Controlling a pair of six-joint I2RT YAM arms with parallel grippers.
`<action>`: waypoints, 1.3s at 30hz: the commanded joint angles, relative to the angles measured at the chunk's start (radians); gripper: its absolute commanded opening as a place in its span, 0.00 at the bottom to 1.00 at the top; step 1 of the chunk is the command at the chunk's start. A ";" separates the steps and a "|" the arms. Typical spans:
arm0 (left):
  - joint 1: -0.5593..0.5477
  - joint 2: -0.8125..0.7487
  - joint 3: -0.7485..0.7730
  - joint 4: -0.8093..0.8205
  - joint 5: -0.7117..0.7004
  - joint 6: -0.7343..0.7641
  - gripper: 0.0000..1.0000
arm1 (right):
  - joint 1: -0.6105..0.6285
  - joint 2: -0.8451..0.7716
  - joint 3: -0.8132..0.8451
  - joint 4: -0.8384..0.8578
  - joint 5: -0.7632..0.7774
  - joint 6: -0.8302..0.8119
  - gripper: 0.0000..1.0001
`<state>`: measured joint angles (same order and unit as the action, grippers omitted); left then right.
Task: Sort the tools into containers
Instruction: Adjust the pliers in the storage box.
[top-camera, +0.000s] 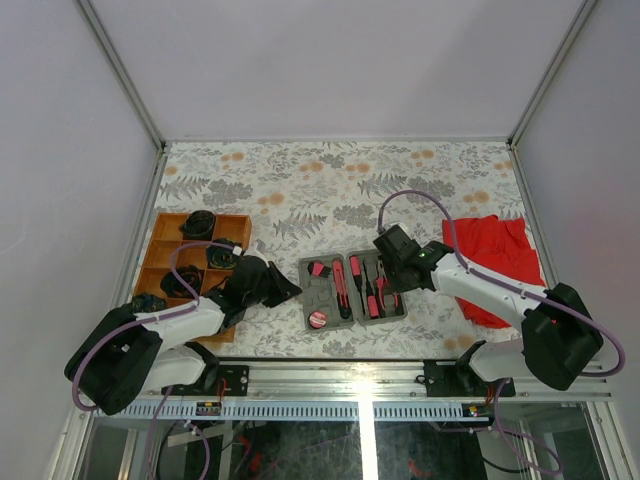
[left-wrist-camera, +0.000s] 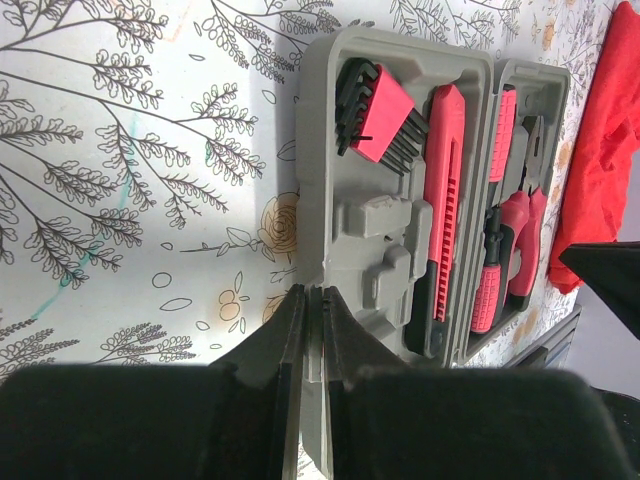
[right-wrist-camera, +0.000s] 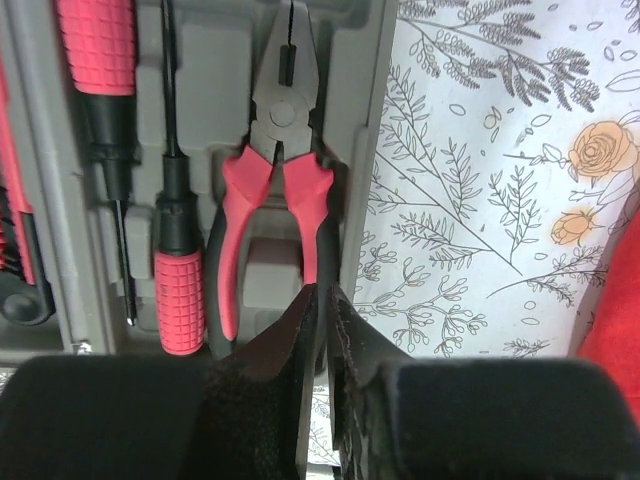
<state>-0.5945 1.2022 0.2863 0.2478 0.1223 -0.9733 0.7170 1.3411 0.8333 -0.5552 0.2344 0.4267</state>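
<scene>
The grey case (top-camera: 322, 297) is lying open and flat by the middle of the near edge of the bench. Its recesses are holding the pliers (right-wrist-camera: 279, 125), two screwdrivers (right-wrist-camera: 178, 290), a knife (left-wrist-camera: 445, 200), a fan of hex keys (left-wrist-camera: 375, 125) and a round pink disc (top-camera: 318, 319). The wooden tray (top-camera: 165, 228) is sitting along the left edge, with dark things in several compartments that are too small to name. No loose tool is showing on the bench, so the sorting is probably nearing its end.

The right gripper (right-wrist-camera: 322, 295) is hanging over the handle end of the pliers, its fingers pressed together to a slit and holding nothing. Whether it is touching them I cannot tell. The left gripper (left-wrist-camera: 312, 295) is most likely gripping the case's left rim, its fingers closed on the wall. The red cloth (top-camera: 495, 255) is lying by the right edge.

The step in hand seems to be seating the pliers. The next move is calling for a gentle downward press, then a lift straight clear.
</scene>
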 joint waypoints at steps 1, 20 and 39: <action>-0.003 0.018 0.007 -0.039 0.007 0.001 0.00 | -0.014 0.033 0.002 -0.020 -0.009 0.005 0.13; -0.003 0.032 0.005 -0.029 0.019 0.004 0.00 | -0.030 0.242 -0.019 0.006 -0.131 -0.012 0.07; -0.002 -0.030 -0.040 0.009 0.013 -0.027 0.00 | -0.030 -0.076 0.030 0.120 -0.061 -0.072 0.36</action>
<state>-0.5945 1.1664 0.2558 0.2543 0.1291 -0.9989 0.6872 1.2640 0.8421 -0.4950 0.2058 0.3862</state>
